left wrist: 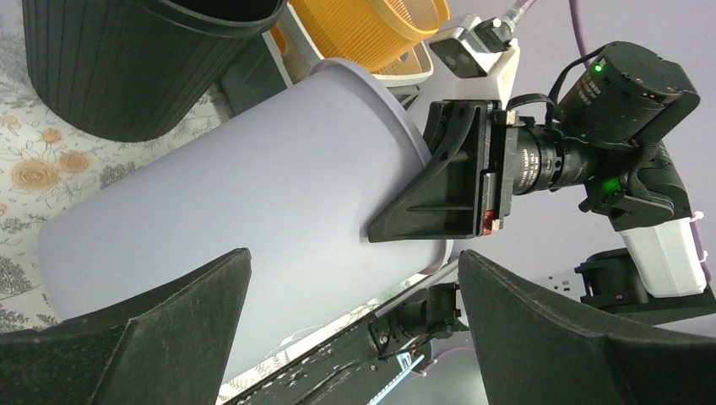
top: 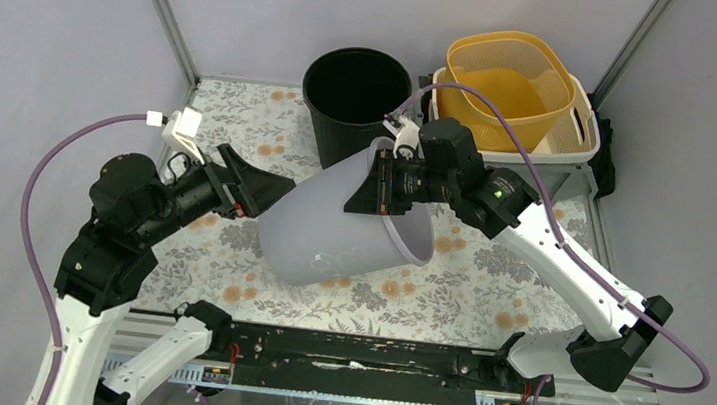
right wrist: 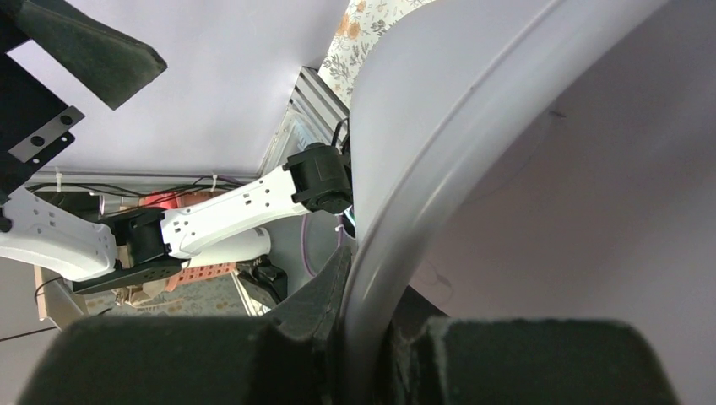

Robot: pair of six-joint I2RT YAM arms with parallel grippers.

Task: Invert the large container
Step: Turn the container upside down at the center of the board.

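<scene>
Spreading between grey walls (top: 41,28) lies a floral cloth (top: 487,276). At three o'clock the right gripper (top: 382,180) pinches the tilted large container (top: 331,230) by its rim; at nine o'clock the left gripper (top: 261,187) gapes wide.

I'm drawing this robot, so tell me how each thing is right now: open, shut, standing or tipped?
large container: tipped over, not yet upside down.
right gripper: shut on the container's rim.
left gripper: open, near the container's bottom end.
black bin: upright, mouth up.
yellow basket: upright inside the white basket.
</scene>
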